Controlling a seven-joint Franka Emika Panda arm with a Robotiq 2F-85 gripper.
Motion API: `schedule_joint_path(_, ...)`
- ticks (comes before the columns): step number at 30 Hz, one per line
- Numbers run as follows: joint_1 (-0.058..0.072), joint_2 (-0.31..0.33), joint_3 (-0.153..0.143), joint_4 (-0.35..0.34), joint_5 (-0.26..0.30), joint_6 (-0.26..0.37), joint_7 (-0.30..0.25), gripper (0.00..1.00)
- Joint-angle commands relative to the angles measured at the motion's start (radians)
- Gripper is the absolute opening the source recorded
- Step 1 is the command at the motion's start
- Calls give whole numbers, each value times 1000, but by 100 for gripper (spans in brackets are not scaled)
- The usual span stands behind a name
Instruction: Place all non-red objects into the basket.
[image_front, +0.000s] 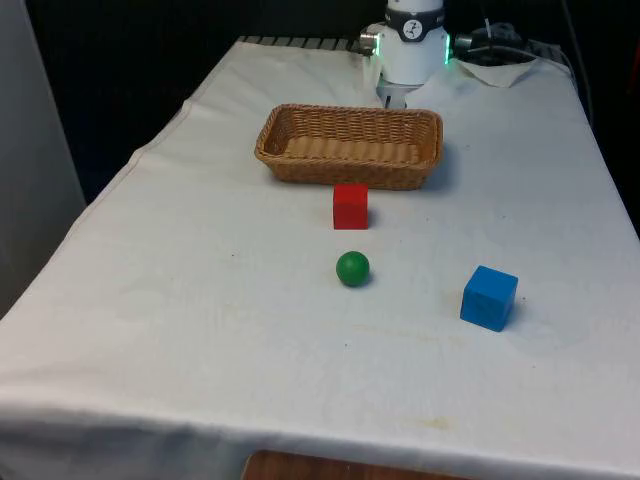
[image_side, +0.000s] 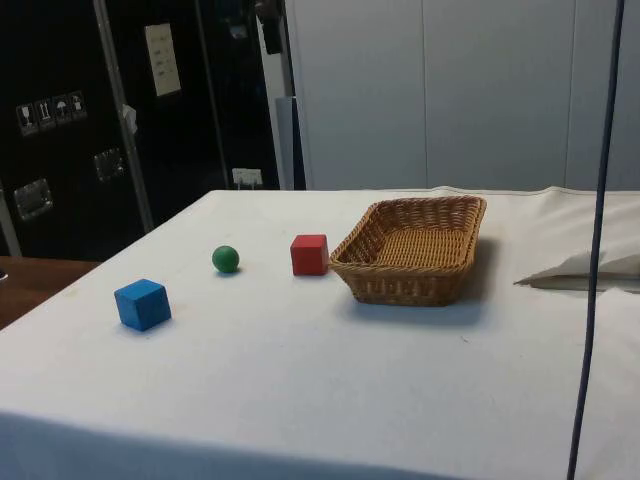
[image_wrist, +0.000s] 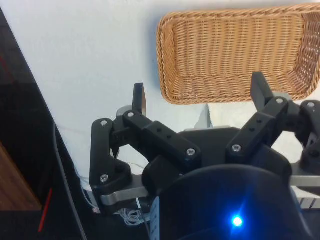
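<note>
Nothing is done yet: the wicker basket (image_front: 349, 146) is empty, and both the green ball (image_front: 352, 268) and the blue cube (image_front: 489, 297) sit on the white cloth, with the red cube (image_front: 350, 206) just beside the basket's near wall. The gripper (image_wrist: 200, 97) hangs with fingers spread and nothing between them, high above the table on the basket's near side. Both targets lie well below it, also on the basket's near side, the blue cube toward the front view's right.

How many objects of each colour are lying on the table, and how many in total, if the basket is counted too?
Red: 1, the red cube
Green: 1, the green ball
Blue: 1, the blue cube
Tan wicker: 1, the basket
Total: 4
</note>
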Motion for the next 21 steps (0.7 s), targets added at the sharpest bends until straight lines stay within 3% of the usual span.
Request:
schedule_joint_path(1,4,10,5,9,0,-1,10,100)
schedule_joint_path(9,0,60,17,46,7,11,29,100)
schedule_joint_path(21,-13,172,-5,63,26,120,11,100)
